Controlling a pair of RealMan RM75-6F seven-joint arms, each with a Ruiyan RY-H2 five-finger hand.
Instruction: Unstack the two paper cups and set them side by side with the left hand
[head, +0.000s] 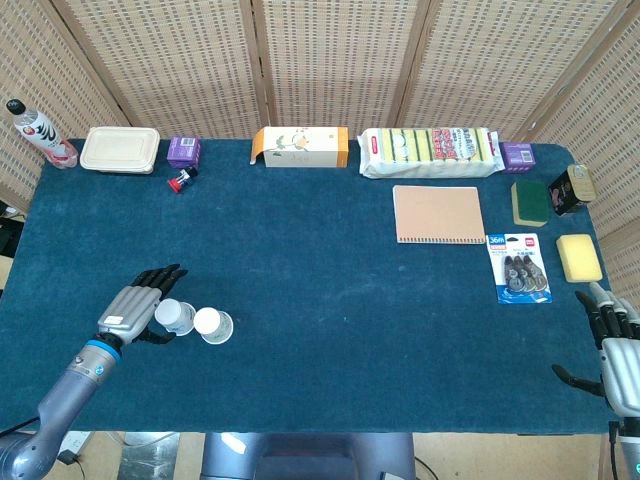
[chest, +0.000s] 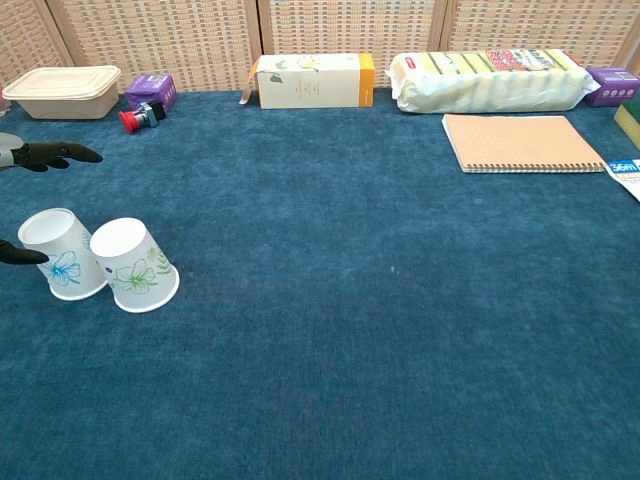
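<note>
Two white paper cups stand upside down, side by side and touching, near the table's front left. The blue-flowered cup (chest: 58, 255) (head: 176, 317) stands straight; the green-leafed cup (chest: 133, 265) (head: 213, 325) is on its right. My left hand (head: 130, 310) lies just left of the blue-flowered cup, holding nothing. Its fingers (chest: 50, 153) stretch out above and behind the cup, and the thumb tip (chest: 20, 254) sits at the cup's left side. My right hand (head: 618, 350) hovers open at the front right edge, far from the cups.
Along the back edge stand a bottle (head: 38, 133), a lunch box (head: 120, 150), a purple box (head: 184, 151), a carton (head: 300, 146) and a sponge pack (head: 430, 150). A notebook (head: 438, 214), blister pack (head: 519, 268) and yellow sponge (head: 579, 257) lie at the right.
</note>
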